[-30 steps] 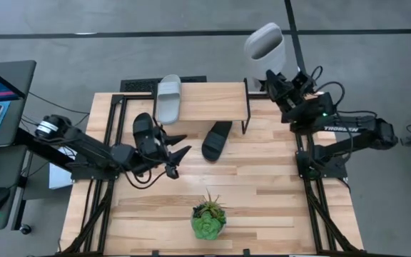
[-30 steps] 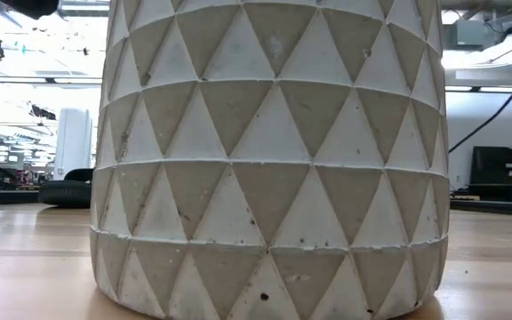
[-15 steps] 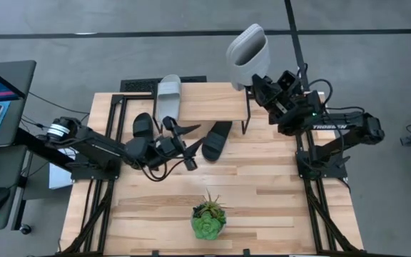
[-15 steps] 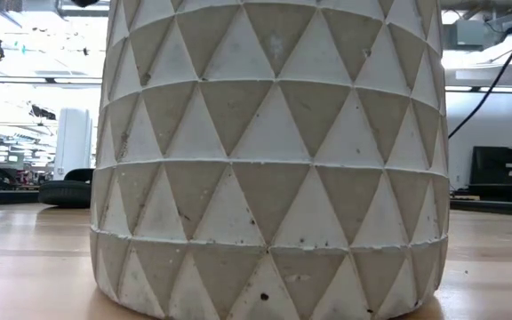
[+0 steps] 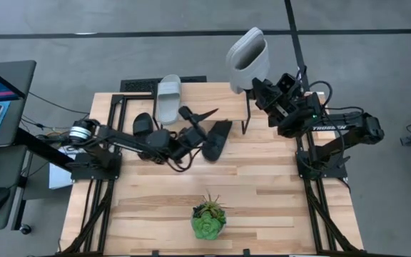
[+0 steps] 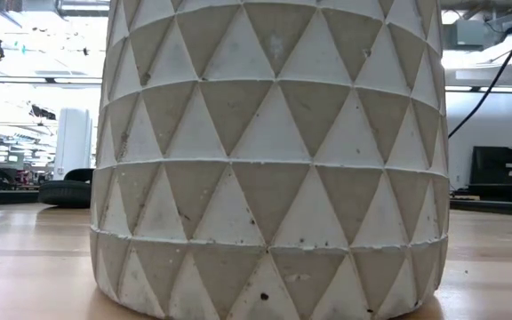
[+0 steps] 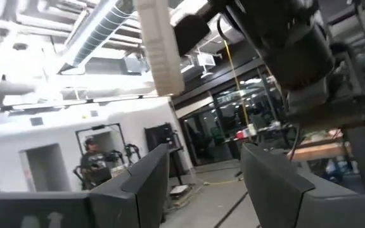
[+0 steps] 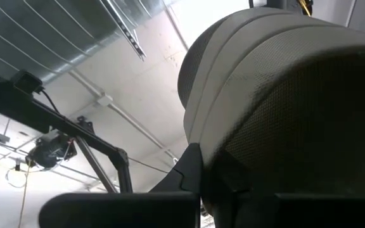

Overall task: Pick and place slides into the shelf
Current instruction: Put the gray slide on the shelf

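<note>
Swung right across table since earlier frame, left hand (image 5: 200,123) part open by black slide (image 5: 217,139) for pickup; right hand (image 5: 257,81) clamped on grey slide (image 5: 247,51), raised above shelf (image 5: 212,101) far-right for placing.

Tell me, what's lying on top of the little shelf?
One light grey slide lies on the shelf, near its left end. The rest of the plank is bare. Whatever is underneath the plank is hidden from above.
</note>
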